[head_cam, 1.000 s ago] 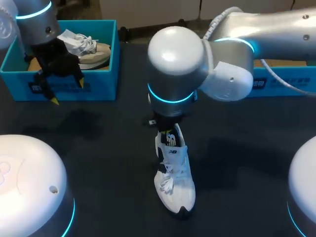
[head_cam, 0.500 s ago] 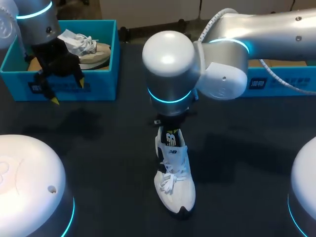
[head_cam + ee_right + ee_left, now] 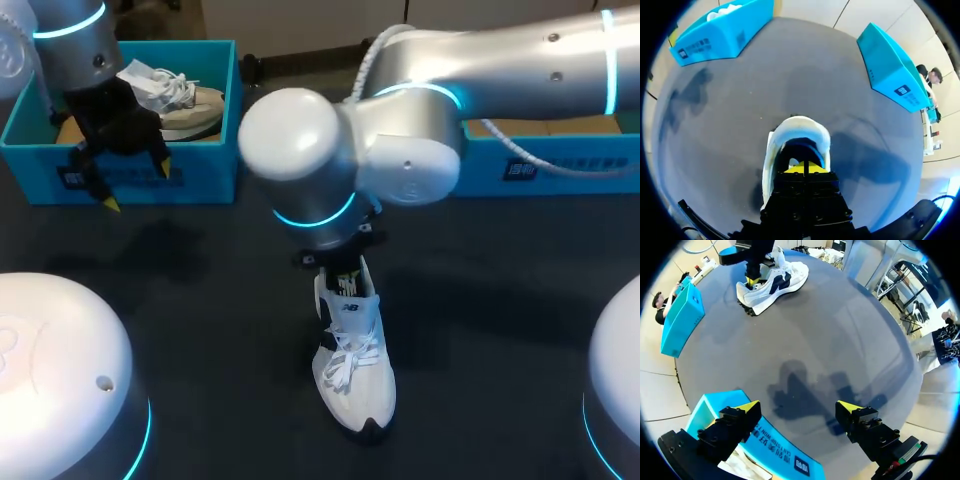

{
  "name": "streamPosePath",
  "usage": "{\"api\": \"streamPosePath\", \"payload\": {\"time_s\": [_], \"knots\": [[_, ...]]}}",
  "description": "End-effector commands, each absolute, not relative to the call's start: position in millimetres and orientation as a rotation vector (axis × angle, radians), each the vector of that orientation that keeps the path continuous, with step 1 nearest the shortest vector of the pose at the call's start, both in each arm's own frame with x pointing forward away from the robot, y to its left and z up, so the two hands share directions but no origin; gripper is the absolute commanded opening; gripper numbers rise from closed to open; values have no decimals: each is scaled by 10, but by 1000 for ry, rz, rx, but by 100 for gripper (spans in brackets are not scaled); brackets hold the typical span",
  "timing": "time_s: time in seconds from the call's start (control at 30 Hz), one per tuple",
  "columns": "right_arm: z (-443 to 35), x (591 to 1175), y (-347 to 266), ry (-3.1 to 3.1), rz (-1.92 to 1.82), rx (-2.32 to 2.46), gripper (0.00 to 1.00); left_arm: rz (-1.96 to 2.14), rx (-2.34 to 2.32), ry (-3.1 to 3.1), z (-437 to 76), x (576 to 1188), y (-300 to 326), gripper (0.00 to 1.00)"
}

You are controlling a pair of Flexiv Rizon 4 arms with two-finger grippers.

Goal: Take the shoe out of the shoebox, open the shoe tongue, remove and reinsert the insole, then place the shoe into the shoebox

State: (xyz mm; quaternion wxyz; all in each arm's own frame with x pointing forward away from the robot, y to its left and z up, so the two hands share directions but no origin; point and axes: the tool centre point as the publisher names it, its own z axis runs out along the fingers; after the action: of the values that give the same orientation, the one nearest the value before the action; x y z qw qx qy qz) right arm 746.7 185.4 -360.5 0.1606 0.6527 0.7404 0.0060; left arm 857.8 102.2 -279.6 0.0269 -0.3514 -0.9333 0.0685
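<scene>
A white sneaker [image 3: 352,350] with dark side panels stands on the dark table, toe toward me; it also shows in the left wrist view [image 3: 775,280]. My right arm's wrist [image 3: 300,160] hangs over its heel end and hides the gripper from above. In the right wrist view my right gripper [image 3: 804,169] has its yellow tips pressed together, shut, down in the shoe's mouth just behind the heel collar [image 3: 799,126]. I cannot tell whether the upright tongue [image 3: 347,280] is pinched. My left gripper [image 3: 137,188] hangs open and empty at the left shoebox's front wall [image 3: 775,452].
The blue left shoebox [image 3: 222,110] holds a second, beige-soled shoe [image 3: 185,100]. Another blue box [image 3: 560,160] stands at the back right, behind my right arm. In the right wrist view both boxes [image 3: 725,35] [image 3: 890,70] lie well beyond the sneaker.
My right arm's wrist housing has swung to the left above the sneaker. The sneaker and my left arm have stayed where they were.
</scene>
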Motion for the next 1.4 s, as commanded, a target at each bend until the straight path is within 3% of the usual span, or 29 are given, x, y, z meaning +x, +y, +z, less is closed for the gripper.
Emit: {"api": "streamPosePath", "payload": {"time_s": [0.03,0.57,1.4], "knots": [[-3758,7491,1940,2060,-57,1853,0,207,-1086,-2881,-2792,8578,1026,100],[-3572,7354,1904,1984,-115,1807,0,207,-1086,-2881,-2792,8578,1026,100],[-4016,7453,1750,1973,-216,1837,0,207,-1086,-2881,-2792,8578,1026,100]]}}
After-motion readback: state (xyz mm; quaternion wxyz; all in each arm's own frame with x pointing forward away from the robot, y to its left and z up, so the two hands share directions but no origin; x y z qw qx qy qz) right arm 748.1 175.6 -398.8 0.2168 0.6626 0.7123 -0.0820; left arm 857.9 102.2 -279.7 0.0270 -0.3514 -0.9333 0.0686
